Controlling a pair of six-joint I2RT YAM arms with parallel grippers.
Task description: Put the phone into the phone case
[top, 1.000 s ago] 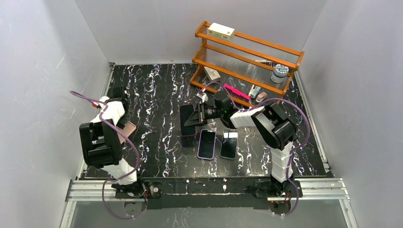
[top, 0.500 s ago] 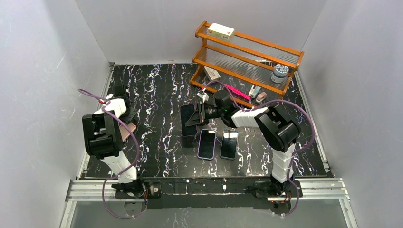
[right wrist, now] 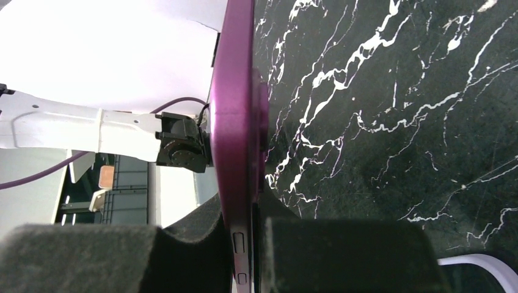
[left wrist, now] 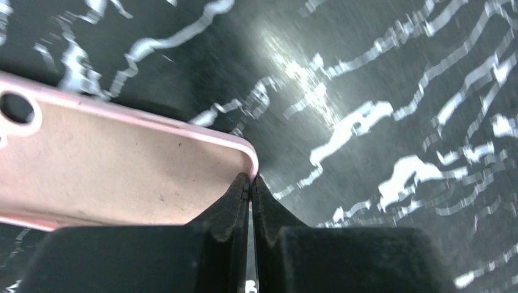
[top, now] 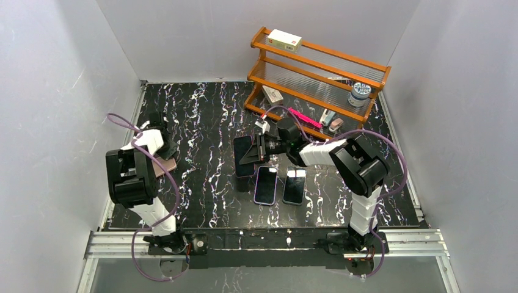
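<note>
A pink phone case (top: 165, 165) lies open side up near the table's left edge. My left gripper (top: 160, 154) is on it. In the left wrist view the case (left wrist: 110, 165) fills the left side, and the left gripper (left wrist: 251, 180) is shut, its tips pinching the wall at the case's corner. My right gripper (top: 260, 150) is shut on a purple phone (top: 244, 155), which it holds flat, screen up, above the table's middle. In the right wrist view the phone (right wrist: 235, 116) is seen edge-on between the right gripper's (right wrist: 245, 244) pads.
Two more phones (top: 266, 185) (top: 294, 186) lie flat just in front of the right gripper. A wooden shelf (top: 317, 76) at the back right carries a box (top: 284, 40), a jar (top: 360, 93) and small items. Grey walls close in both sides.
The left gripper has closed from open to shut on the case's rim. The right arm has edged slightly right with the phone still in its grip.
</note>
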